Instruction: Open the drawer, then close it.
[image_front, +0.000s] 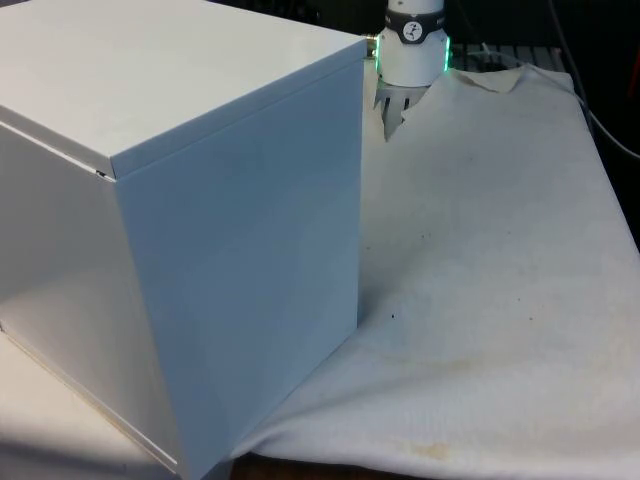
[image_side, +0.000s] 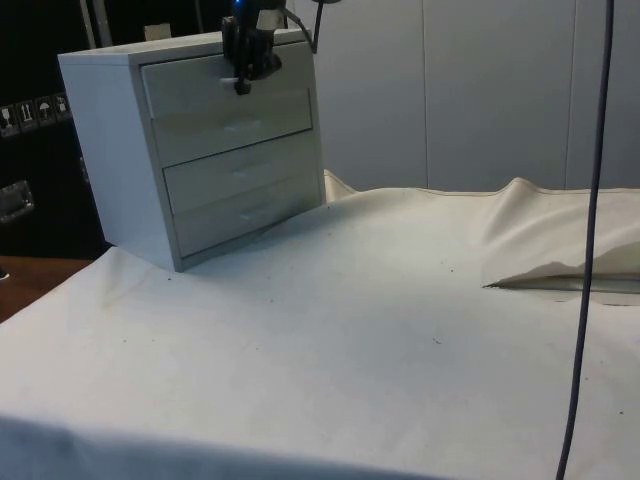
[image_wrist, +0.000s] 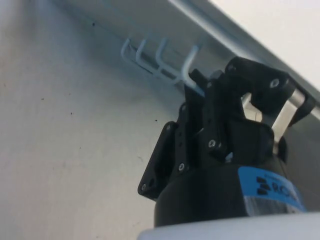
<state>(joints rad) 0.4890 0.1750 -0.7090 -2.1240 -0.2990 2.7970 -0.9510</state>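
1. A lab or test room, not a home: the table (image_side: 330, 340) lies under a stained, creased white cloth (image_front: 480, 300).
2. Loose cables (image_side: 590, 230) hang across the side view.
3. Plain pale cabinet panels (image_side: 480, 90) stand behind, with handling-symbol labels (image_side: 25, 113) on dark equipment.

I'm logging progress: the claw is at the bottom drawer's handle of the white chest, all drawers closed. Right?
Not quite. The side view shows the claw at the top drawer of the white chest, not the bottom one. The rest holds: all four drawers look closed.
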